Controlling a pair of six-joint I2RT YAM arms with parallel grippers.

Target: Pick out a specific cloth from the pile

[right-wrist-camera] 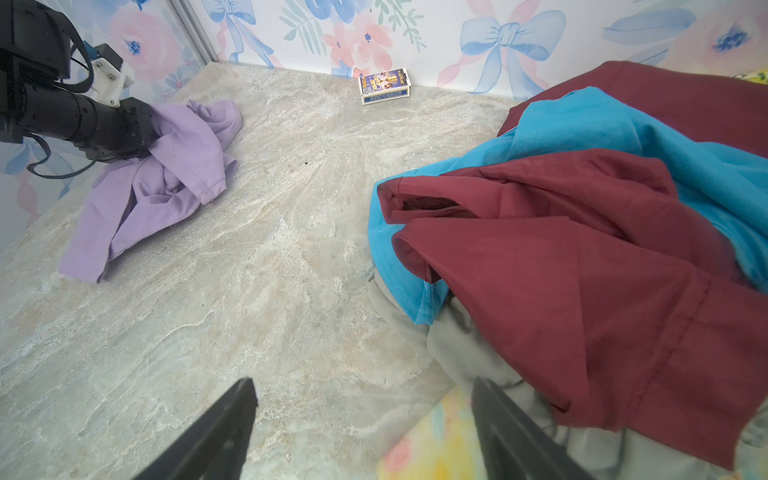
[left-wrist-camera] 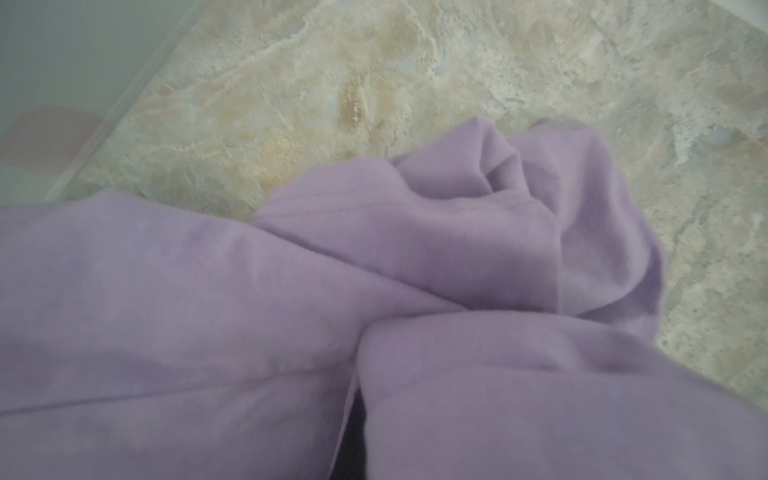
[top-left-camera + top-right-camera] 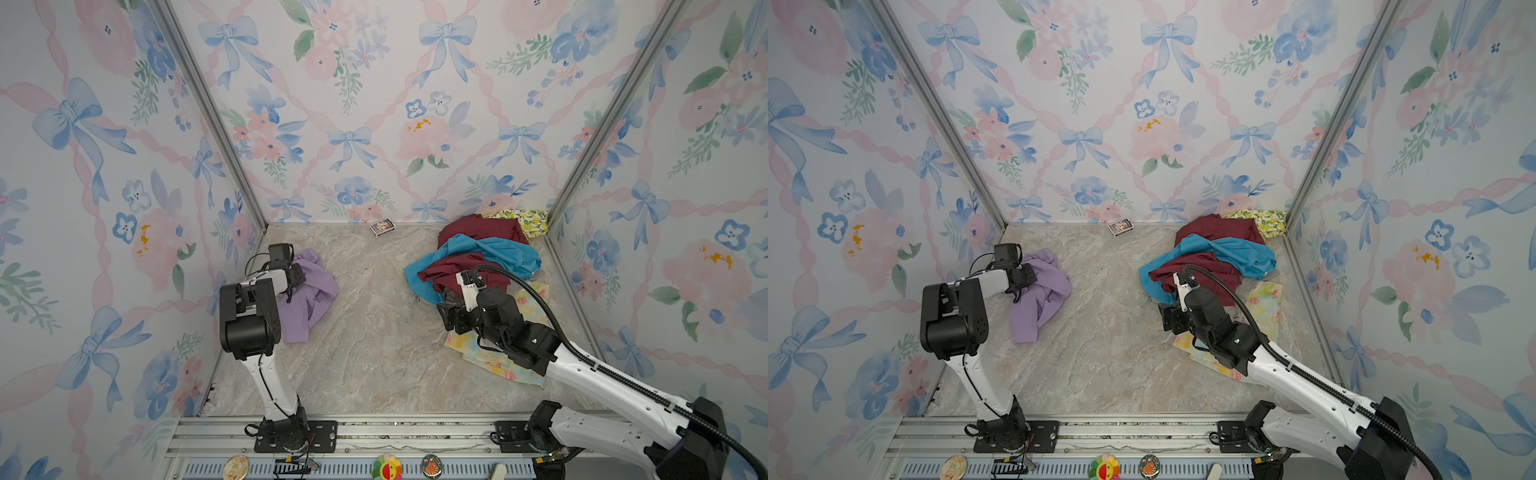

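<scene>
The bench (image 3: 374, 345) fills the floor of the booth in both top views, and my right arm covers its near right corner.

The pile (image 3: 490, 253) sits at the far right of the bench. A maroon cloth (image 1: 561, 291) and a turquoise cloth (image 1: 602, 124) lie tangled on top. I can only see a strip of a grey cloth (image 1: 469, 349) poking out beneath them. A pastel floral cloth (image 3: 490, 361) lies flat at the near side, largely under my right arm. A yellow-green floral cloth (image 3: 523, 220) is wedged into the back corner, mostly behind the maroon.

The cloth (image 3: 316, 291), lilac, lies crumpled at the left side of the bench, well apart from the pile. Its upper end bunches up into the left tool (image 3: 296, 279). In the left wrist view the cloth (image 2: 374, 249) blankets the lower half and I cannot see the fingers at all. From the right wrist view the tool tip (image 1: 141, 133) is buried in fabric. It is pressed together, pinching a fold of the cloth as far as I can make out.

The right tool (image 1: 365, 432) is spread wide with nothing between its fingers, just beside the pile's near edge. Only the finger ends show, cut off by the frame.

A small box (image 3: 382, 227) lies against the back wall; its print is too small to read.
</scene>
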